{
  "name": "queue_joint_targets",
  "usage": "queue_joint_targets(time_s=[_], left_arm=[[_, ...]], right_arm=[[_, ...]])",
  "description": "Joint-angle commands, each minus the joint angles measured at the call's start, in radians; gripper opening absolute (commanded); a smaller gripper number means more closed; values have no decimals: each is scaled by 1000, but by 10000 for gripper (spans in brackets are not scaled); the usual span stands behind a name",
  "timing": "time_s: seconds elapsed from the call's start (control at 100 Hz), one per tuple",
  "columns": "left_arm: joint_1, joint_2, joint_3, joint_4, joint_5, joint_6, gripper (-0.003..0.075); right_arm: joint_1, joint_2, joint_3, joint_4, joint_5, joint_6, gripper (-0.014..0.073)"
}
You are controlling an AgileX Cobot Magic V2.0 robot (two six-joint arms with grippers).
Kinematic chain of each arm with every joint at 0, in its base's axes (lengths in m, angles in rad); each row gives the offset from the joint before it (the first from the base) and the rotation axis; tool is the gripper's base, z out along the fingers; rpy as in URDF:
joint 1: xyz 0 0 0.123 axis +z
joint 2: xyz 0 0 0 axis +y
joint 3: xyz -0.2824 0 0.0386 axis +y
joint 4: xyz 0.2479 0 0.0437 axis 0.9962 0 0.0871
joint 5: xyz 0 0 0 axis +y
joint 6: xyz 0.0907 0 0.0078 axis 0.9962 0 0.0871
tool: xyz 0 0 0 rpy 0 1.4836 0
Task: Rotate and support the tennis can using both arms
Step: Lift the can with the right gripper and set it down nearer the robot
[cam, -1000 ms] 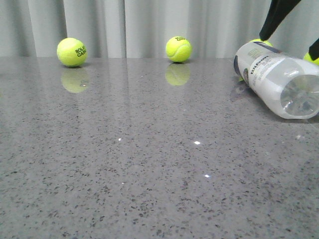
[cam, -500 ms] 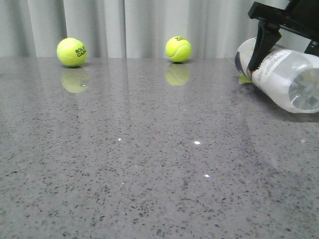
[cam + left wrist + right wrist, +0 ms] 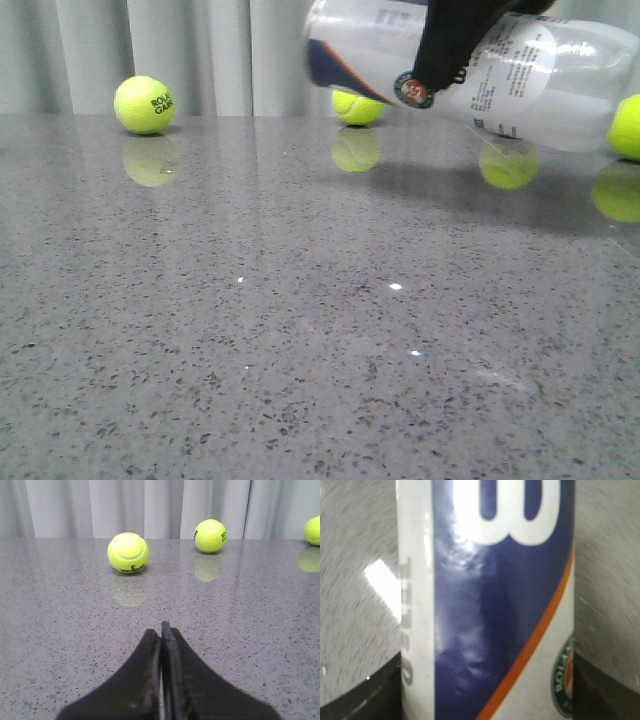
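The tennis can point(image 3: 540, 80) is off the table, held nearly level in the air at the back right of the front view, its navy end toward the left. My right gripper point(image 3: 445, 45) is a black shape clamped across its middle, beside the round emblem. In the right wrist view the can point(image 3: 485, 605) fills the gap between the two dark fingers point(image 3: 365, 695), with the W logo and orange stripe showing. My left gripper point(image 3: 161, 630) is shut and empty, low over the grey table, away from the can. It does not show in the front view.
Yellow-green tennis balls lie on the grey table point(image 3: 300, 330) along the curtain: one at far left point(image 3: 145, 104), one partly behind the can point(image 3: 352, 108), one at the right edge point(image 3: 627, 125). Ahead of the left gripper are three balls point(image 3: 128, 553) point(image 3: 210, 536).
The can lay on the table at the right a second ago. The right gripper came down onto it, closed, and has lifted it and carried it left.
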Motion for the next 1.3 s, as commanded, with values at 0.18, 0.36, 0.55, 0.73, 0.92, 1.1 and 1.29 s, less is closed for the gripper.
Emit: queue_joint_targets(time_s=[0.18, 0.36, 0.55, 0.73, 0.92, 1.1, 1.29], left_arm=[[0, -33, 45, 0, -81, -12, -19], [0, -33, 45, 0, -81, -12, -19], [0, -33, 45, 0, -81, -12, -19], [0, -33, 45, 0, -81, -12, -19], [0, -33, 45, 0, -81, -12, -19], [0, -33, 45, 0, -81, -12, -19], [0, -33, 45, 0, -81, -12, -19]], right_arm=[[152, -13, -35, -26, -29, -359, 265], [170, 46, -35, -31, -28, -378, 265], [170, 83, -35, -32, -28, -378, 265], [170, 87, -35, -32, -26, -380, 303], [170, 87, -35, -36, -26, -380, 584], [170, 87, -35, -38, -26, -380, 643], [170, 87, -39, -42, -26, -380, 643]])
